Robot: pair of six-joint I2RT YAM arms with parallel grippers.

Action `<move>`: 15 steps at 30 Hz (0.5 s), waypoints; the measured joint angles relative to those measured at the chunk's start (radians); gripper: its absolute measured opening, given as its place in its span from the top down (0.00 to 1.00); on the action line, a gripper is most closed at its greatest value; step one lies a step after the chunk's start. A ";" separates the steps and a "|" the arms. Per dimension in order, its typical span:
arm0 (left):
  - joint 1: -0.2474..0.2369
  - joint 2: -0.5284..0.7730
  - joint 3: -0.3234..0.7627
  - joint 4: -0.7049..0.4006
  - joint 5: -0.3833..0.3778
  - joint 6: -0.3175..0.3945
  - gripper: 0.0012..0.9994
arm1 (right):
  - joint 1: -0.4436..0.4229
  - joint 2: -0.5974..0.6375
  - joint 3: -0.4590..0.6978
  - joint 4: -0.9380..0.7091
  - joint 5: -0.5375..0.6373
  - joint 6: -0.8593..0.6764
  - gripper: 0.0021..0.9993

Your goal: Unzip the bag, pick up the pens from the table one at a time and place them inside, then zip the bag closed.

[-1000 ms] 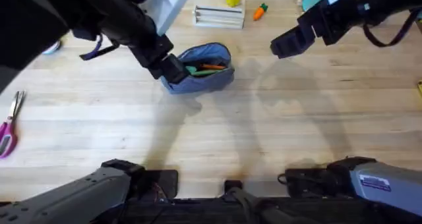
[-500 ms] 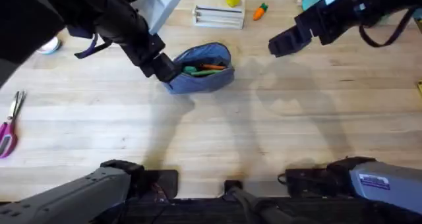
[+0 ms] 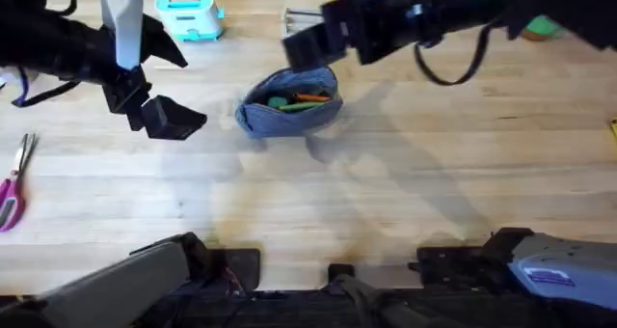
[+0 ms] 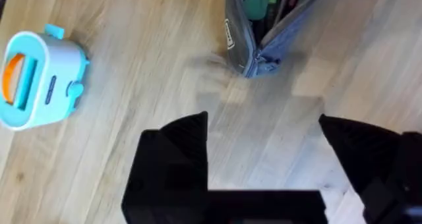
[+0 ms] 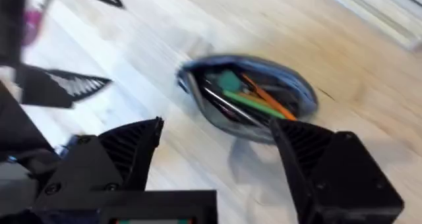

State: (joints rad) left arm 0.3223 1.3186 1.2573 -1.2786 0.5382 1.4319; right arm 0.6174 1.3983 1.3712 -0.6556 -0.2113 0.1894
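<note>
Unzipped bag mid-table, both grippers spread and empty.
Left gripper (image 3: 178, 119), nearest, hangs left of the bag (image 3: 289, 101), whose long axis runs left to right; pens (image 3: 299, 100) lie lengthwise inside. Right gripper (image 3: 307, 46) hovers just beyond, over the table (image 3: 405, 193).

Cloth bag (image 3: 289, 111) (matt) on wood-grain table (image 3: 386, 193).
</note>
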 joint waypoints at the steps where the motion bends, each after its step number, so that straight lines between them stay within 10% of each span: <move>1: 0.009 0.014 0.000 -0.008 0.011 0.031 0.01 | 0.029 0.003 0.000 0.024 0.012 0.030 0.00; 15: 0.047 0.290 0.000 -0.037 0.076 0.319 0.01 | 0.188 0.069 0.000 0.134 0.066 0.411 0.00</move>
State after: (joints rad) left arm 0.3691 1.6081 1.2575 -1.3153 0.6141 1.7510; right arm 0.8059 1.4669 1.3708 -0.5220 -0.1457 0.6008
